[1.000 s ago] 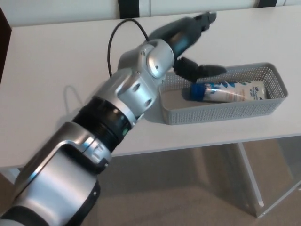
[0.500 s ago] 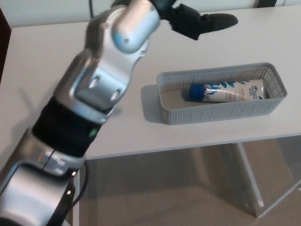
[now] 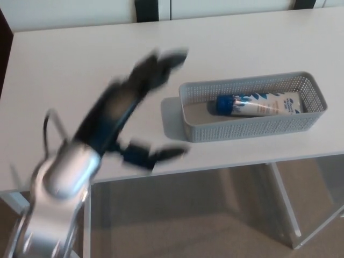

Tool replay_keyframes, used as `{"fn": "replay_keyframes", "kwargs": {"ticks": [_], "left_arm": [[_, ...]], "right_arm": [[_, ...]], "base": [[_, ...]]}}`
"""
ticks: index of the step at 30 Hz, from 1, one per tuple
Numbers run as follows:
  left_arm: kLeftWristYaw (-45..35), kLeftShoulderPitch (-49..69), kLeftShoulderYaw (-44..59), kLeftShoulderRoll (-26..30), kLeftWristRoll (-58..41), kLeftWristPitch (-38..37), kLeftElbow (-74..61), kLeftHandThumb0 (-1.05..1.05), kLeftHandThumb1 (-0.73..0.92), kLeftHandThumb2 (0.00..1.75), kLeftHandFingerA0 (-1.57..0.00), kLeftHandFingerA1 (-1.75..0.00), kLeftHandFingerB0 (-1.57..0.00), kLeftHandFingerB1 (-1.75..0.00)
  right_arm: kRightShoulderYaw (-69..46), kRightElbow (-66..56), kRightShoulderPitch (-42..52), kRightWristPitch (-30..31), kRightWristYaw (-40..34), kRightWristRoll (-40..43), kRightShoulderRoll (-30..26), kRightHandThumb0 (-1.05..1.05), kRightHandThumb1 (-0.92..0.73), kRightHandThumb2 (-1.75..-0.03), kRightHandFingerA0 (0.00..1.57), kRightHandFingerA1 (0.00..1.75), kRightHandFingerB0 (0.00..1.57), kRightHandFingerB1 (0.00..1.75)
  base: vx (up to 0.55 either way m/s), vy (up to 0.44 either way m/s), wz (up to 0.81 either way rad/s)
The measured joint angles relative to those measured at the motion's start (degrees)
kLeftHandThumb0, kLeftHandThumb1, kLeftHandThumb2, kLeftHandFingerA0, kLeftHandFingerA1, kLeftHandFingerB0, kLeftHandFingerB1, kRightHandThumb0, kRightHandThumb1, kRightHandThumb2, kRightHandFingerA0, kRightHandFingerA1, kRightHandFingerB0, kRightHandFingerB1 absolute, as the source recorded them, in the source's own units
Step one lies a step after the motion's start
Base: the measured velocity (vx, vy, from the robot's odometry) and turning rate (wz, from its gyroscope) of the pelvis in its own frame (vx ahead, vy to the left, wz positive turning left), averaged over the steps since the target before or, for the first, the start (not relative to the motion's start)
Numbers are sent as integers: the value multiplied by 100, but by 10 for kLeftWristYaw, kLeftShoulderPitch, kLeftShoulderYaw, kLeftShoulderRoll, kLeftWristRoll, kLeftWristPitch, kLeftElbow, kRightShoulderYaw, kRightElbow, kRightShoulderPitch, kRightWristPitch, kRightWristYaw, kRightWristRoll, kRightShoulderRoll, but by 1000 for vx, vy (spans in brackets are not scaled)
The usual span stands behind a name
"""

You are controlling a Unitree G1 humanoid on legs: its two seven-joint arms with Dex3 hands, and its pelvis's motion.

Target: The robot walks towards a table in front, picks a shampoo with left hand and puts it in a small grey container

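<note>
The shampoo (image 3: 259, 105), a white tube with a blue cap, lies on its side inside the small grey mesh container (image 3: 252, 129) on the white table. Its cap points left. My left hand (image 3: 141, 102) is smeared by motion and hovers left of the container, clear of it. Its fingers (image 3: 164, 60) are spread wide apart and hold nothing. The silver forearm runs down to the lower left corner. My right hand does not show.
The white table (image 3: 64, 70) stretches across the view, its front edge crossing below the container. Under it show a white table leg (image 3: 285, 207) and beige floor. A dark strip stands at the back wall.
My left arm has swung away from above the container, moving left and down toward the table's front edge. The shampoo stays lying in the container.
</note>
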Motion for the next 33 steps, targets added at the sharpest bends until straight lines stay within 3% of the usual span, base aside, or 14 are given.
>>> {"fn": "replay_keyframes", "kwargs": {"ticks": [1, 2, 6, 8, 12, 15, 17, 19, 22, 28, 29, 31, 32, 33], "left_arm": [[-7, 34, 5, 4, -7, -4, -1, -66, 43, 74, -41, -47, -29, -41], [-13, 65, 10, 8, -12, -9, -2, -61, 50, 56, -49, -39, -37, -33], [-50, 189, 35, 64, -33, -32, 26, -63, 39, 72, -53, -51, -45, -46], [-69, 239, 46, 95, -38, -46, 56, -53, 46, 55, -59, -44, -56, -40], [-106, 311, 64, 158, -51, -76, 149, -50, 43, 74, -69, -57, -60, -53], [-129, 329, 72, 196, -55, -100, 224, -44, 52, 56, -80, -48, -75, -46], [-139, 332, 73, 217, -55, -116, 268, -48, 46, 76, -60, -59, -50, -54], [-139, 327, 71, 238, -49, -135, 327, -36, 58, 56, -56, -48, -44, -41], [-122, 299, 62, 251, -34, -153, 405, -37, 64, 61, -60, -52, -31, -35], [-97, 216, 51, 243, -24, -161, 543, -43, 65, 60, -45, -39, -33, -33], [-92, 199, 49, 240, -24, -162, 574, -41, 65, 60, -46, -44, -35, -35], [-81, 167, 50, 233, -23, -161, 625, -38, 63, 59, -42, -42, -37, -36], [-77, 155, 51, 230, -23, -161, 644, -39, 64, 59, -42, -43, -44, -40], [-70, 138, 54, 225, -24, -161, 667, -40, 65, 60, -44, -41, -46, -40]], "right_arm": [[1, 0, 0, 0, 0, 0, 0, -36, -57, -75, 67, 57, 50, 50], [1, 0, 0, 0, 0, 0, 0, -28, -67, -59, 70, 49, 52, 40], [5, 1, 1, 0, 0, -1, 0, -33, -56, -73, 66, 57, 52, 50], [6, 1, 3, 1, 0, -1, -1, -36, -56, -75, 69, 59, 52, 50], [8, 1, 7, 1, 1, -1, -1, -28, -69, -60, 65, 47, 51, 40], [10, 0, 9, 2, 3, -1, -2, -27, -69, -60, 65, 47, 51, 40], [11, 0, 11, 2, 4, -1, -3, -27, -69, -60, 65, 47, 50, 40], [11, 0, 14, 3, 6, -1, -5, -26, -69, -60, 67, 48, 51, 41], [11, -1, 15, 5, 8, -1, -8, -26, -68, -59, 68, 49, 52, 41], [12, -2, 15, 6, 8, -1, -8, -35, -57, -75, 64, 56, 50, 50], [13, -2, 15, 6, 8, -1, -8, -27, -66, -59, 70, 49, 55, 41], [15, -1, 16, 7, 8, -2, -8, -36, -57, -76, 67, 58, 52, 51], [17, -1, 16, 7, 8, -2, -8, -28, -67, -59, 71, 48, 55, 40], [18, -1, 16, 7, 8, -3, -8, -37, -57, -77, 64, 57, 50, 50]], "base": [[0, 0, 0], [0, 0, 0], [0, 0, 0], [0, 0, 0], [0, 0, 0], [0, 0, 0], [0, 0, 0], [0, 0, 0], [0, 0, 0], [0, 0, 0], [0, 0, 0], [0, 0, 0], [0, 0, 0], [0, 0, 0]]}}
